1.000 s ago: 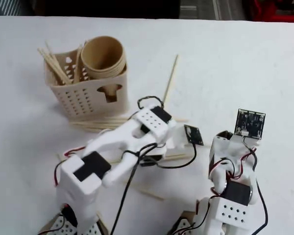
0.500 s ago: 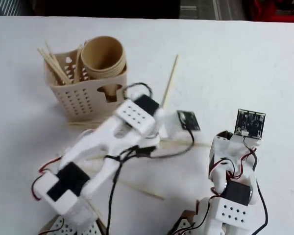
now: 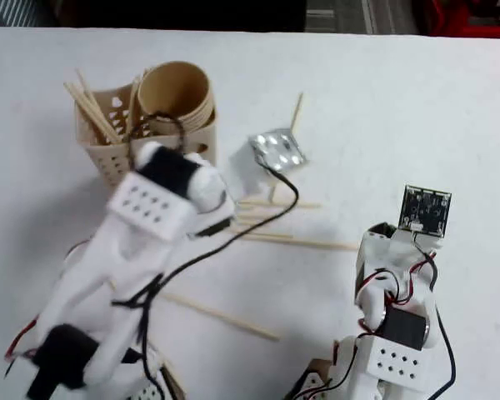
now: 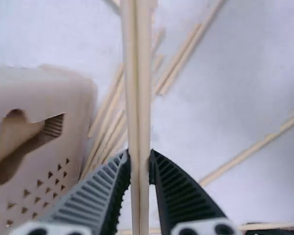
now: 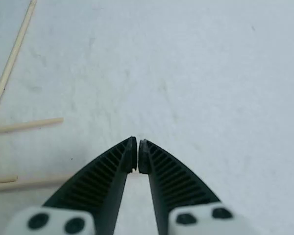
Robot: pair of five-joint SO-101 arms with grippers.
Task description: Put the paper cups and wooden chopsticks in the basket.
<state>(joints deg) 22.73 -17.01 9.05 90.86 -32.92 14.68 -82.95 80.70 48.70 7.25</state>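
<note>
The cream perforated basket [image 3: 102, 160] stands at the back left and holds stacked paper cups [image 3: 177, 96] and several wooden chopsticks [image 3: 87, 104]. My left arm [image 3: 154, 208] rises just in front of it. In the left wrist view my left gripper [image 4: 139, 159] is shut on a pair of chopsticks [image 4: 136, 73], held above the table beside the basket wall [image 4: 34, 147]. More loose chopsticks [image 3: 308, 243] lie mid-table, one [image 3: 221, 314] lies nearer the front, and another [image 3: 296, 112] lies farther back. My right gripper [image 5: 137, 156] is shut on nothing, low over bare table.
The right arm [image 3: 400, 300] sits folded at the front right, its camera board [image 3: 425, 208] upright. A cable [image 3: 258, 221] trails from the left arm over the loose chopsticks. Open white table lies to the right and back.
The left arm has risen from the pile of loose chopsticks and swung left toward the basket, carrying a pair of chopsticks. The right arm has not moved.
</note>
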